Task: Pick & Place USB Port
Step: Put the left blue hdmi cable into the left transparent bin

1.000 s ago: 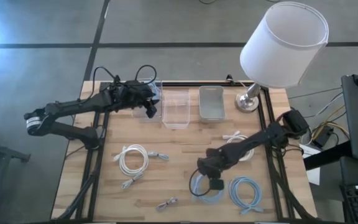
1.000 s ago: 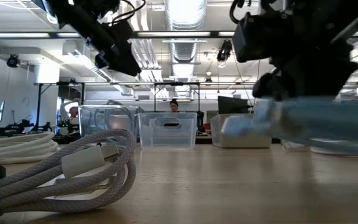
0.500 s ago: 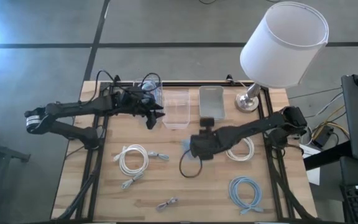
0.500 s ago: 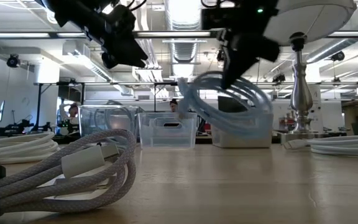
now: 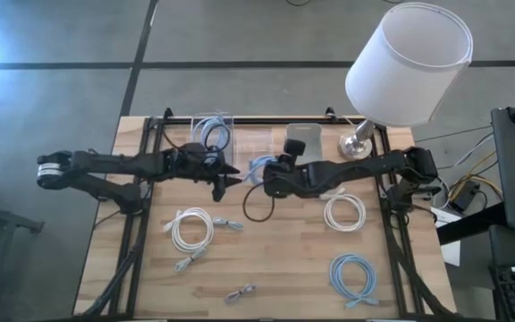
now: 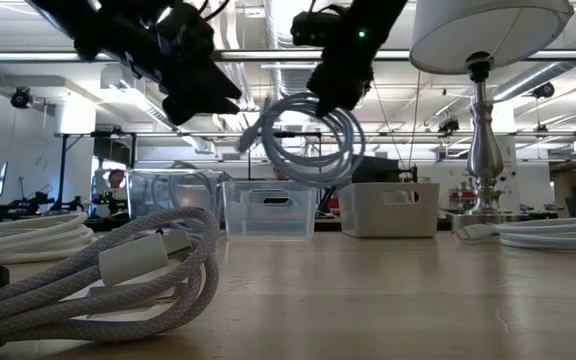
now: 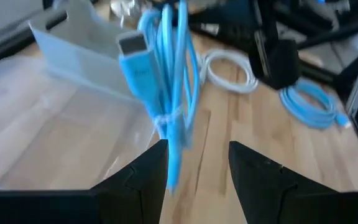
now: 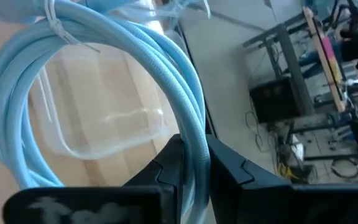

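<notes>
Right wrist view | right claw [image 8: 191, 163] pinches light-blue cable coil [image 8: 104, 81] | centre it over clear bin [image 5: 256, 146] before letting go | left claw [image 7: 194, 163] part open, empty

Pale blue coiled cable [image 6: 308, 140] up in the air, bound with a clear tie, dangling from the dark right pincer [image 5: 274, 175]. The left pincer [image 5: 224, 173] is black too. Another light blue cable [image 5: 354, 279] lies on the light wood-grain surface [image 5: 266, 259], and there are two white cables [image 5: 191, 227] [image 5: 343, 213]. Three bins: two clear [image 5: 211, 134] [image 5: 254, 143], one greyish [image 5: 304, 139]. White lampshade [image 5: 408, 61] over a shiny silver base [image 5: 358, 143].
</notes>
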Controlling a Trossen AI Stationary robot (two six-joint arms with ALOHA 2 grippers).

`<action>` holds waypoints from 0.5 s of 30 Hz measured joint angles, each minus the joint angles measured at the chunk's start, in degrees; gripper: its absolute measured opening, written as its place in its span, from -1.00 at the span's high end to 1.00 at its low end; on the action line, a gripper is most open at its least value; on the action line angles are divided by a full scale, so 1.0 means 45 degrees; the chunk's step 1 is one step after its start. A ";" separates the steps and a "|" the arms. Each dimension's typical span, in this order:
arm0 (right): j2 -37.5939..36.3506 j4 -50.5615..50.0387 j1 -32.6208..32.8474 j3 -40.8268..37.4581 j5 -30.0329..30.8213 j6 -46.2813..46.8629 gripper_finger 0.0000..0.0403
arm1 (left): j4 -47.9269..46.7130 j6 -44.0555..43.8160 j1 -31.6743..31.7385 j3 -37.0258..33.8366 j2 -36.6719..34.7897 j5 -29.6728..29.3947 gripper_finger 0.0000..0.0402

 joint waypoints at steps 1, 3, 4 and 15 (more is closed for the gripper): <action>0.0005 0.0217 -0.0014 -0.0005 -0.0095 -0.0170 0.76 | 0.0531 0.0001 0.0000 -0.0215 0.0000 -0.0085 0.14; 0.0005 0.0696 -0.0033 -0.0014 -0.0476 -0.0501 0.76 | 0.1346 0.0084 0.0000 -0.0633 0.0000 -0.0434 0.14; 0.0005 0.0965 -0.0038 -0.0014 -0.0682 -0.0558 0.76 | 0.1548 0.0090 0.0000 -0.0800 0.0000 -0.0727 0.14; 0.0009 0.1818 -0.0058 -0.0029 -0.1006 -0.1477 0.77 | 0.4136 0.0036 -0.0039 -0.1995 0.0000 -0.0898 0.14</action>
